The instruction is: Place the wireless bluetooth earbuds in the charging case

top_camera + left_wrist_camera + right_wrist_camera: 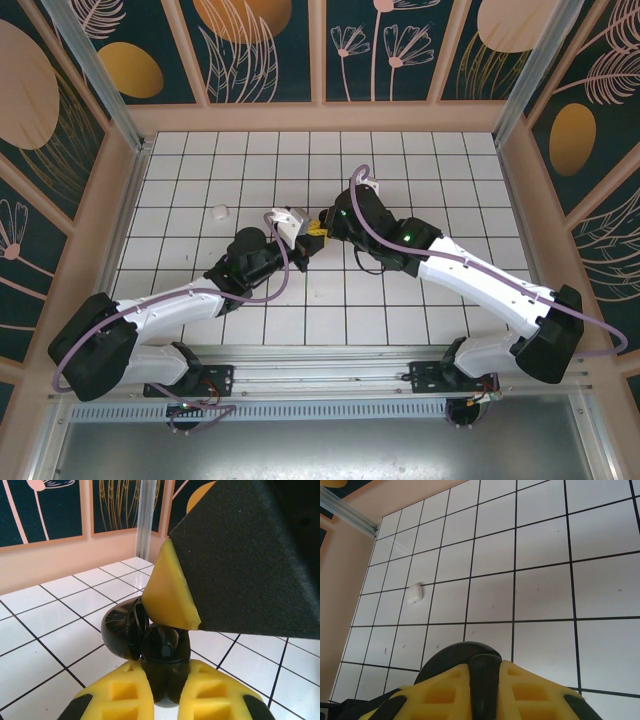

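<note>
Left pincer [165, 685] holds charging case [164, 647] upright.

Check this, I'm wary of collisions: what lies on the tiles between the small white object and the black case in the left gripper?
Nothing: the top view shows bare tiles between the small white object and the black case.
</note>
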Robot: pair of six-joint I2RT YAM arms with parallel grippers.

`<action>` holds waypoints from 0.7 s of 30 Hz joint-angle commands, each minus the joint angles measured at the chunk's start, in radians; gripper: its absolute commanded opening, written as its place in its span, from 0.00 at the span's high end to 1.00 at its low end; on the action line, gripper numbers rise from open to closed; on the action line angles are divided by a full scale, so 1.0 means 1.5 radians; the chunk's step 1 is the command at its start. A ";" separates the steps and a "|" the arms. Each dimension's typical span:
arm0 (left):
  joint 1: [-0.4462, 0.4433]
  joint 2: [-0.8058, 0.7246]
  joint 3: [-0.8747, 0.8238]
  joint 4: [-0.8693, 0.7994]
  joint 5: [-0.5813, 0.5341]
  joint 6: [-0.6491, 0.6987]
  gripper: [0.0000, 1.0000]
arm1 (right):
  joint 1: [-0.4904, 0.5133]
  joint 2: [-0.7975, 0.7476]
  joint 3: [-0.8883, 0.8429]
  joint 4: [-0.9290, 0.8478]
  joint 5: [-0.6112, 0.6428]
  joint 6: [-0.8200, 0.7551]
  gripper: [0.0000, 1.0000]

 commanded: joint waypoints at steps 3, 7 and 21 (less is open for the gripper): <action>-0.004 -0.008 0.012 0.035 0.002 -0.009 1.00 | 0.016 0.002 -0.011 0.007 -0.036 0.004 0.84; -0.003 -0.009 0.012 0.036 0.002 -0.009 1.00 | 0.020 0.001 -0.009 0.007 -0.038 0.005 0.84; -0.004 -0.009 0.012 0.041 0.001 -0.014 1.00 | 0.030 0.003 0.005 0.010 -0.057 0.001 0.81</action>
